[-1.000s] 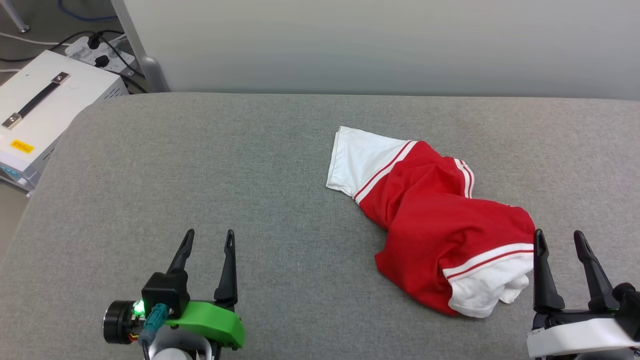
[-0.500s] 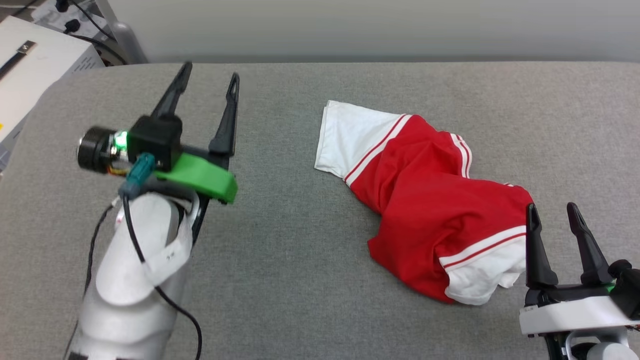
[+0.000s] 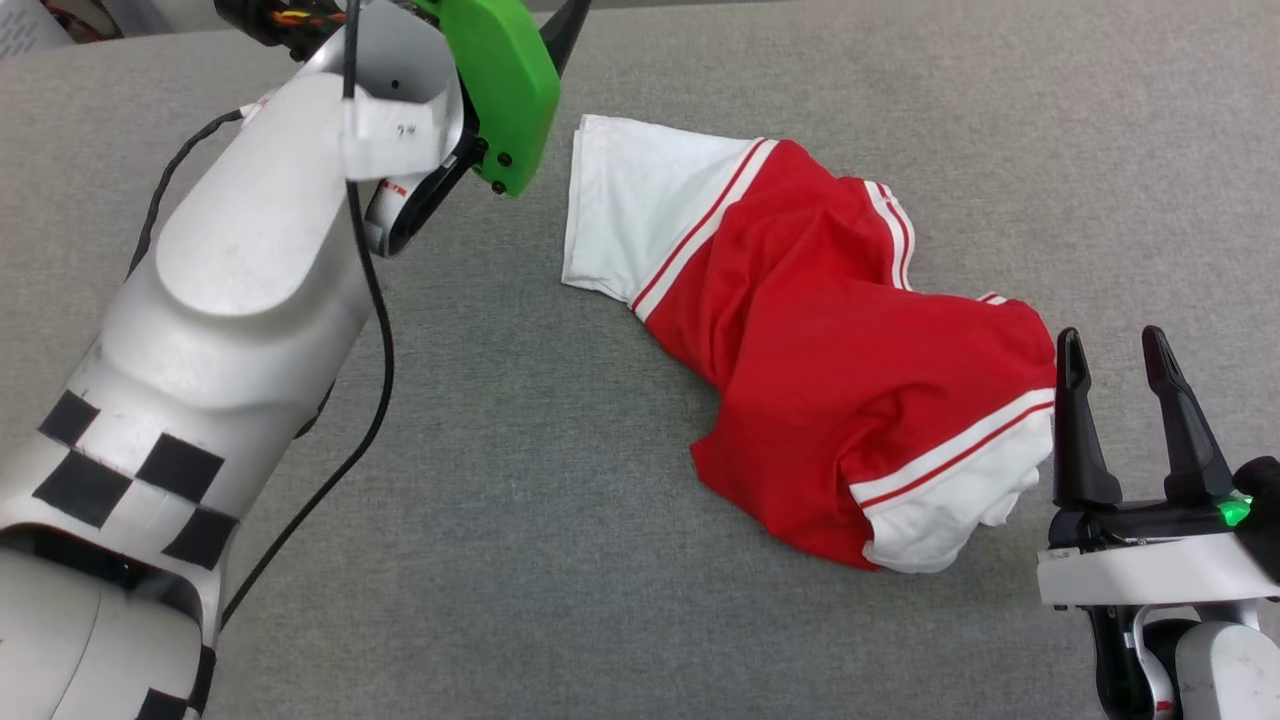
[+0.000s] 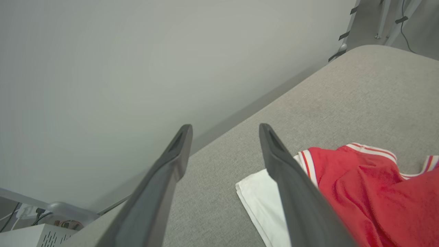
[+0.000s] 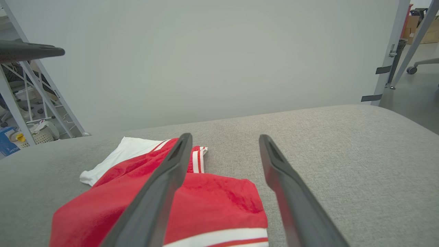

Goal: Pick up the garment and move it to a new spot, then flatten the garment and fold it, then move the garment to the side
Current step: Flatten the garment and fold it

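**Left gripper [image 4: 224, 128] stretching forward beside the garment [image 3: 850, 350]**

Over the last second the left arm [image 3: 250, 250] has been swinging from low at the robot's side to far ahead, while the head camera is tipping downward. Its two dark fingers are standing spread apart, holding nothing, hovering above the grey padded table [image 3: 560, 560] and pointing toward the far wall [image 4: 103, 68]. Seen from this gripper, the garment is lying to the right and slightly nearer than the fingertips, with its flat white sleeve [image 4: 260, 202] passing under the right finger. The right gripper [image 3: 1110, 340] is also gaping wide and empty. From it, the crumpled red body is lying to the left and ahead. The bunched white sleeve [image 3: 940, 520] is sitting just beside its left finger, and whether they are touching I cannot tell
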You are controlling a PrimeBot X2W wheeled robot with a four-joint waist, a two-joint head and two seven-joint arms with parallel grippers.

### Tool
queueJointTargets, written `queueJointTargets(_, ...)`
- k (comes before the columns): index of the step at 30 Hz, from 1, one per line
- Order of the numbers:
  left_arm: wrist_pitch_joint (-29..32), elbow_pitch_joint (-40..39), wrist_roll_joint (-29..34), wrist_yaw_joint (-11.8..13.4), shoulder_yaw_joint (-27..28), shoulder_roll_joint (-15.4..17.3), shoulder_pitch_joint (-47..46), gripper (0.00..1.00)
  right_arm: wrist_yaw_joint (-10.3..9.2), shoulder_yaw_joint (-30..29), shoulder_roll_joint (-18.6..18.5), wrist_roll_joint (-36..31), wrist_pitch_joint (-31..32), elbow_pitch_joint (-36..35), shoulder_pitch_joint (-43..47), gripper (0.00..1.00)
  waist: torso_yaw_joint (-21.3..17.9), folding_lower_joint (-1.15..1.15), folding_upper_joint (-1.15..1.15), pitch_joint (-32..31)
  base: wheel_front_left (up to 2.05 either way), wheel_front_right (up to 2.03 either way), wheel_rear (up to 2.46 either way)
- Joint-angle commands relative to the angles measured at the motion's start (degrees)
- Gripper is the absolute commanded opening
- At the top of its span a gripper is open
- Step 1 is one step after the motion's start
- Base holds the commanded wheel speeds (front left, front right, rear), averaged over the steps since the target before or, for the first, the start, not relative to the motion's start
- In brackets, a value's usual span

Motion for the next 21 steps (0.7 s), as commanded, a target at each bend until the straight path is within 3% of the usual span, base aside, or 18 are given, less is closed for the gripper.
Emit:
queueJointTargets(1, 3.4, 1.1, -2.7, -0.1, -2.2, 0.7, -2.0, 1.0, -0.04, 0.1, -0.1, 0.7, -0.3, -0.3, -1.2, 1.0, -2.5, 0.0, 0.27, 3.0, 0.0, 0.0, 0.0)
queueJointTargets(6, 18.3, 4.3, -13.8, -0.1, -9.1, 1.3, -6.8, 1.0, -0.04, 0.7, -0.1, 0.1, -0.3, -1.2, -2.8, 1.0, -4.0, 0.0, 0.27, 5.9, 0.0, 0.0, 0.0)
queueJointTargets(10, 27.1, 5.8, -19.2, -0.1, -13.9, 1.9, -8.8, 1.0, -0.04, 0.9, -0.1, 0.7, -0.3, -1.7, -4.2, 1.0, -4.8, 0.0, 0.27, 8.1, 0.0, 0.0, 0.0)
queueJointTargets(15, 33.7, 8.0, -21.9, -0.1, -19.9, 2.7, -9.8, 1.0, -0.04, 1.6, -0.1, 1.3, -0.3, -2.0, -5.7, 1.0, -5.7, 0.0, 0.27, 10.3, 0.0, 0.0, 0.0)
queueJointTargets(21, 36.7, 9.3, -21.4, -0.1, -28.5, 3.9, -9.2, 1.0, -0.04, 2.0, -0.1, 1.7, -0.3, -1.9, -6.5, 1.0, -6.3, 0.0, 0.27, 11.7, 0.0, 0.0, 0.0)
